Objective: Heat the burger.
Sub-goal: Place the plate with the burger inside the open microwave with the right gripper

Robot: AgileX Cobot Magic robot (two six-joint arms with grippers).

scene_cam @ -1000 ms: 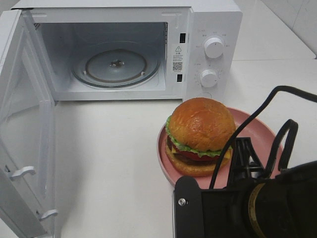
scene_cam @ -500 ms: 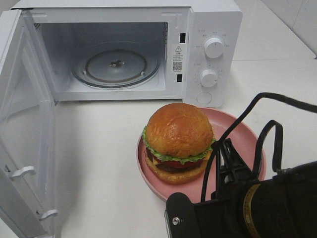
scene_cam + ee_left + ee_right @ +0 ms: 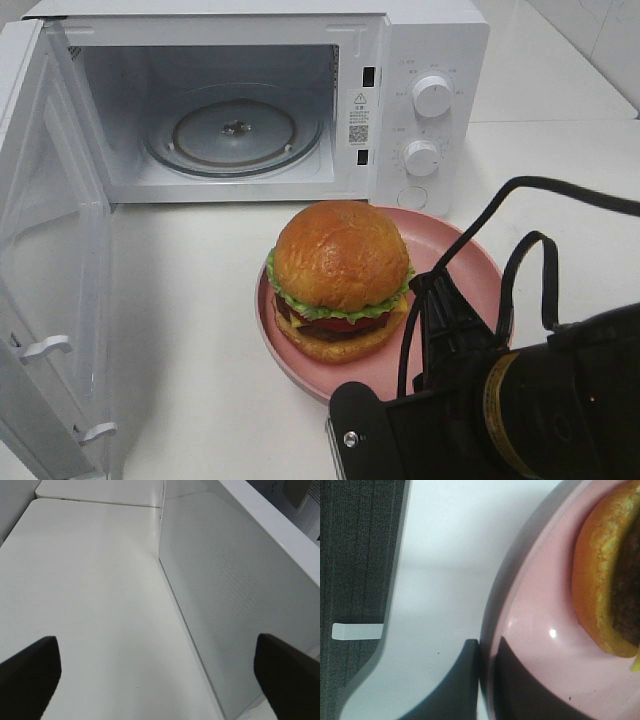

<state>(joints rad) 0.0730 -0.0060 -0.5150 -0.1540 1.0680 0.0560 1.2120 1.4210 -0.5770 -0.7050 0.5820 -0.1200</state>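
Far left, the microwave (image 3: pixel 420 60) door (image 3: pixel 50 250) is swung fully open. My left pincer (image 3: pixel 157 655) hangs beside it with its fingers spread wide and nothing between them. Inside the cavity the glass turntable (image 3: pixel 235 130) is bare and ready.

What has just changed is the plate (image 3: pixel 470 260). Over the last second it has travelled left across the bench (image 3: pixel 200 330), carrying the burger (image 3: pixel 340 275) from in front of the control knobs to just in front of the right part of the open cavity. I read that as the load being lined up with the opening, so the carry is under way, though nothing is inside yet. I cannot tell whether the plate is lifted or sliding on the bench.

The burger sits on the left half of the plate, away from my grip. It stands upright with the domed bun on top, so its long axis runs straight up through the stack. Being round, it faces no way in particular. Being tall, I judge it could topple if I tilt the plate.

On the right, my right pincer (image 3: pixel 487 652) is closed narrow on the plate's near rim, one finger over the lip and one under it
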